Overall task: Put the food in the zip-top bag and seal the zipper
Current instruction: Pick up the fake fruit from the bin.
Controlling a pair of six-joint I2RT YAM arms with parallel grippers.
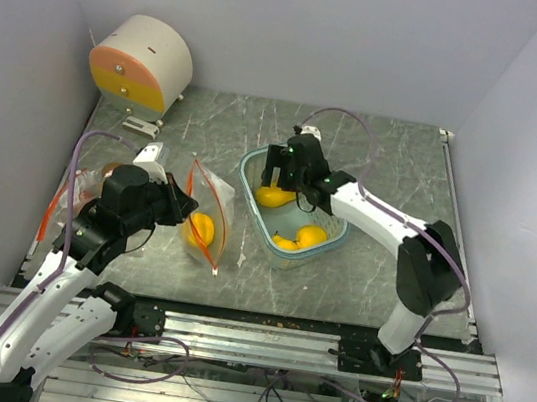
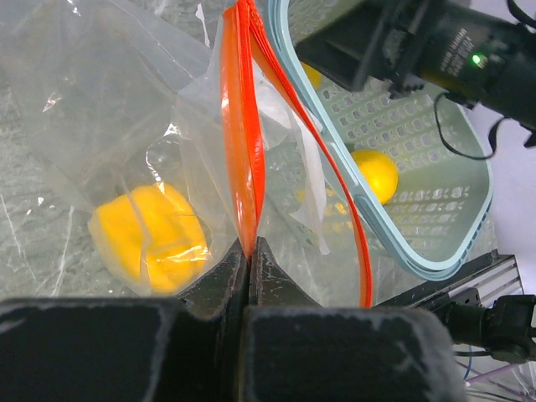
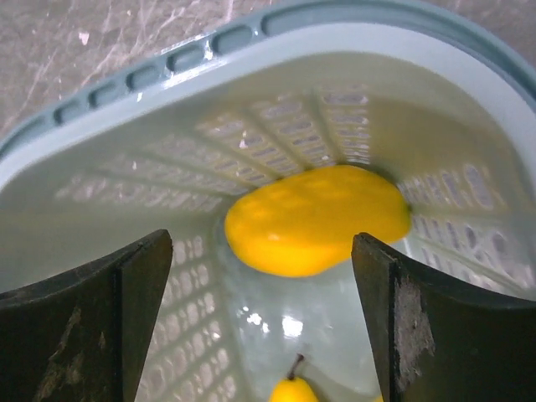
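Observation:
The clear zip-top bag [image 1: 210, 202] with an orange zipper [image 2: 243, 142] stands open left of the basket. One yellow fruit [image 2: 151, 239] lies inside it. My left gripper [image 2: 249, 244] is shut on the bag's orange zipper edge and holds it up. The light-blue basket [image 1: 249, 166] holds three yellow fruits: a long one [image 3: 318, 218] at its far end, a round one [image 1: 311, 235], and a small pear-like one [image 3: 293, 392]. My right gripper [image 3: 261, 243] hangs open inside the basket, its fingers [image 3: 134, 285] on either side of the long fruit, above it and not touching.
A round white, orange and yellow drum [image 1: 142, 63] stands at the back left, with a small metal bracket [image 1: 141, 125] in front of it. More clear plastic with an orange strip [image 1: 46, 218] lies under the left arm. Walls close in on three sides.

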